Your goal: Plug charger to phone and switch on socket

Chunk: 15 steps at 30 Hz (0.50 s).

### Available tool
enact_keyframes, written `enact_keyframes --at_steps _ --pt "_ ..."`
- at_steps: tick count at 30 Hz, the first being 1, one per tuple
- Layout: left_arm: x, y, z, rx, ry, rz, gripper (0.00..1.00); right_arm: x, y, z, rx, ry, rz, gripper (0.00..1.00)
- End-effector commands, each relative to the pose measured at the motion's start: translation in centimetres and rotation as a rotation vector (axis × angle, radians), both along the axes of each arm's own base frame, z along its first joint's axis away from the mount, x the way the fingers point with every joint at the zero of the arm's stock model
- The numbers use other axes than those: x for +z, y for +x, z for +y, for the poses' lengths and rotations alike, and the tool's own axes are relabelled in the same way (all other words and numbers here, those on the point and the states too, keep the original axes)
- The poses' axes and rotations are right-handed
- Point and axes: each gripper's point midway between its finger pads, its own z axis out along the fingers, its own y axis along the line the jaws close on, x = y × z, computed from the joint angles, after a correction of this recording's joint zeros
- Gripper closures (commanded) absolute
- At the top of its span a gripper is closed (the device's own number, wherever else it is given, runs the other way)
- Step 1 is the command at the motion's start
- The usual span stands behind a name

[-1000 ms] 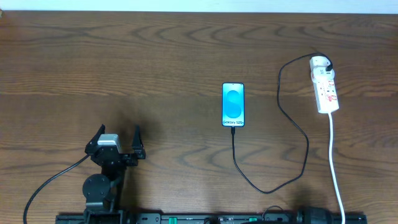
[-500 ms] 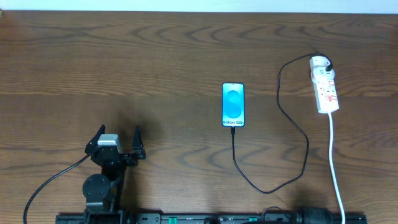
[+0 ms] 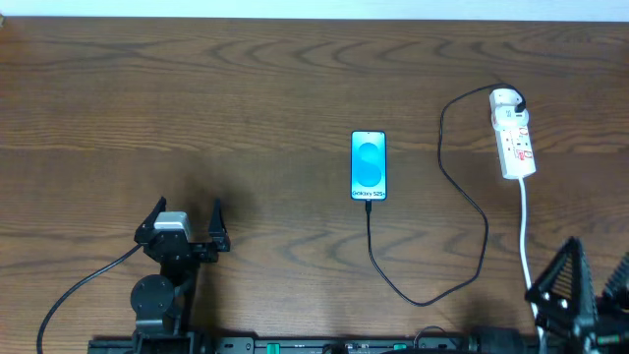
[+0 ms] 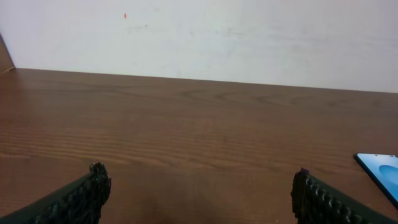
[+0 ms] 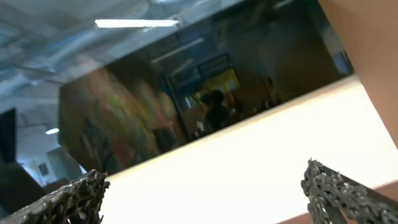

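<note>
The charger (image 3: 484, 231) looked already seated in the near end of the phone (image 3: 369, 164), which lay flat mid-counter (image 3: 246, 88), so the step in hand was probably the switch. The socket (image 3: 515, 141) lay by the right edge, toward the far corner. The right gripper (image 3: 598, 267), wide and empty at the near right corner, would need to reach forward and press 1 rocker with a fingertip. The left gripper (image 3: 187, 208) stood wide and empty by the near edge. The surface was dark wood grain, with a white wall (image 4: 249, 37) beyond it.
</note>
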Motion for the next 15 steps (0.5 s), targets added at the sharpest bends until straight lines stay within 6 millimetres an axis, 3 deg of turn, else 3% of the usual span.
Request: enact_keyframes --at_steps 1,5,8,15 --pt "-1.6 -0.1 -0.2 -0.010 -0.014 0.051 0.05 -2.8 2.1 -0.8 -0.040 0.014 0.074 0.01" --pt "-1.6 -0.1 -0.2 -0.010 -0.014 0.051 0.05 -7.7 5.3 -1.2 -0.050 0.024 0.185 0.01" --pt "-1.6 -0.1 -0.2 -0.010 -0.014 0.051 0.05 -11.2 8.3 -1.1 -0.034 0.021 0.167 0.01" --pt "-1.6 -0.1 -0.2 -0.010 -0.014 0.051 0.05 -15.6 10.6 -0.7 -0.006 0.007 0.088 0.01"
